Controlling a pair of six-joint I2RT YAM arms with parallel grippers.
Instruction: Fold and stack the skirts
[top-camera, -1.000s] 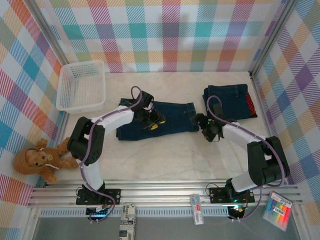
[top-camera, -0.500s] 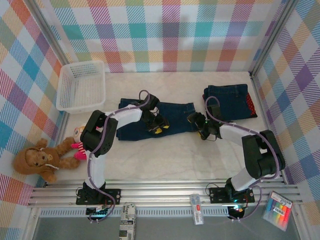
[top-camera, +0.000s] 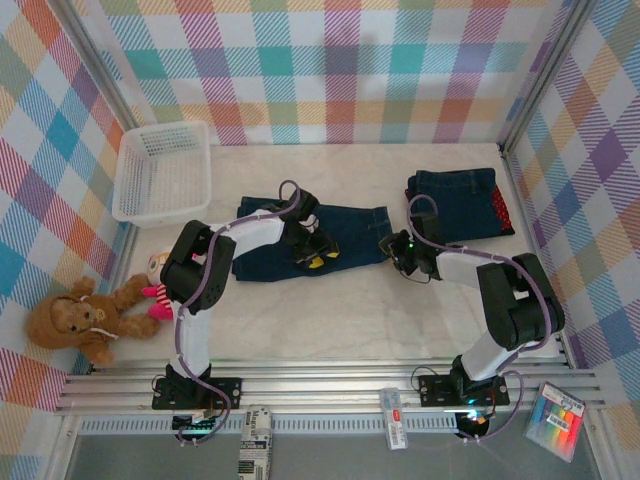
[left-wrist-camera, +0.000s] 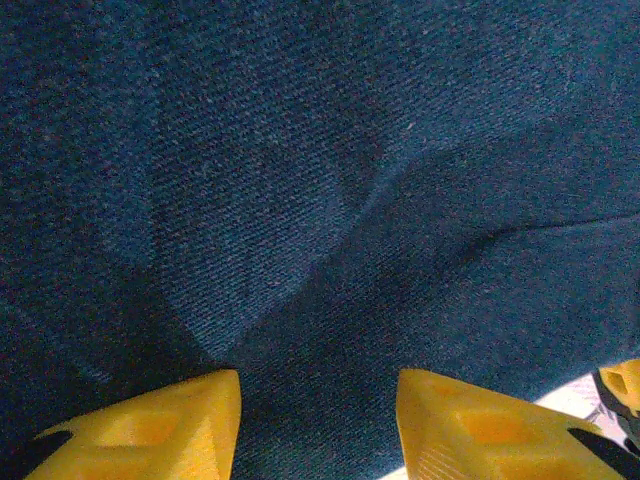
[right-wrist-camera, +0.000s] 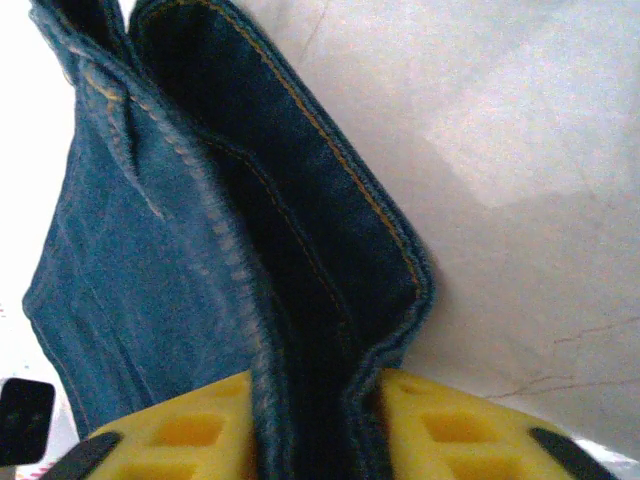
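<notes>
two claws on one pair of jeans (top-camera: 355, 230): wrist views show right claw (right-wrist-camera: 315, 400) pinching hem, left claw (left-wrist-camera: 312, 390) agape.

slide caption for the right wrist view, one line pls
Right tool pinches the folded edge of the pair of jeans between its yellow fingers, over the pale table.

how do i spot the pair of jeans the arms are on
Start at the white mesh basket in the far left corner and look right to mid-table. The pair of jeans lies spread flat there, the left gripper over its middle and the right gripper at its right end. Unlike the folded stack at far right, it shows no red edge.
</notes>
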